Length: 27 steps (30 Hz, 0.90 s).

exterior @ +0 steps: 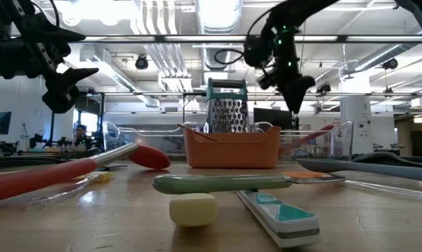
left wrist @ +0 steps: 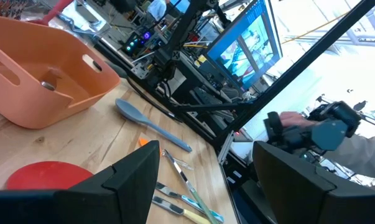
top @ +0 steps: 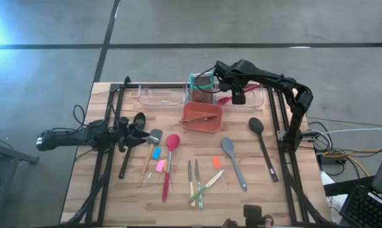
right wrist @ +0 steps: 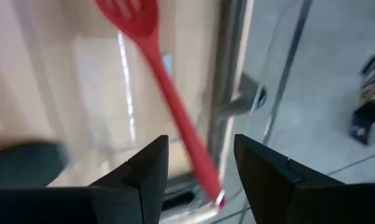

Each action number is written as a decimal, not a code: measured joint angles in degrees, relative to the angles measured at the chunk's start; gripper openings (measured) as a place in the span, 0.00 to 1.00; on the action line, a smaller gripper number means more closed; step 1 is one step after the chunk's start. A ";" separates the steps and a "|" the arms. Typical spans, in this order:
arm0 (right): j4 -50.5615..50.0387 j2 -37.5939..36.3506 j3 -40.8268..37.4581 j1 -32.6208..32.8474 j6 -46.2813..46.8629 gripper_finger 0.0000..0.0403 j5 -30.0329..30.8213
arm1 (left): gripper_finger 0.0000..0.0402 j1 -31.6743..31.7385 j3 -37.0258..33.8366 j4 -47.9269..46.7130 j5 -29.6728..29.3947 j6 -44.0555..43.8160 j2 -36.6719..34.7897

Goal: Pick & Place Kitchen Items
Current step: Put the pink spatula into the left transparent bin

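A red slotted spatula [right wrist: 164, 87] lies slanting in the clear tray [top: 257, 98] at the table's far right; its red handle [exterior: 310, 137] shows through the tray's wall. My right gripper [right wrist: 199, 146] hangs open above the handle's free end, touching nothing, and shows over the tray [top: 238, 98] in the high view. My left gripper [top: 137, 133] waits open at the table's left, level above the wood. Several utensils lie flat on the table: a black spoon [top: 261, 142], a grey spoon [top: 232, 158], a red spoon [top: 170, 161], knives [top: 194, 180] and small scrapers [top: 156, 152].
A red-orange bin [top: 185, 120] stands mid-table with a utensil inside. Behind it is a teal-framed box grater [top: 202, 88], and a second clear tray [top: 160, 95] sits at the far left. Dark frame rails [top: 273, 120] run along both table sides.
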 joint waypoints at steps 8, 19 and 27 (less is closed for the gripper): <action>-14.01 -0.22 9.90 2.70 12.03 0.39 -9.13 | 0.66 0.00 0.00 0.00 0.00 -0.01 -0.02; -13.97 -9.36 18.37 9.57 24.80 0.33 -21.18 | 0.66 0.01 -0.01 0.01 0.01 0.00 -0.02; -13.74 -20.05 17.06 17.74 35.74 0.29 -21.64 | 0.66 0.07 0.01 2.02 -0.29 -6.16 0.00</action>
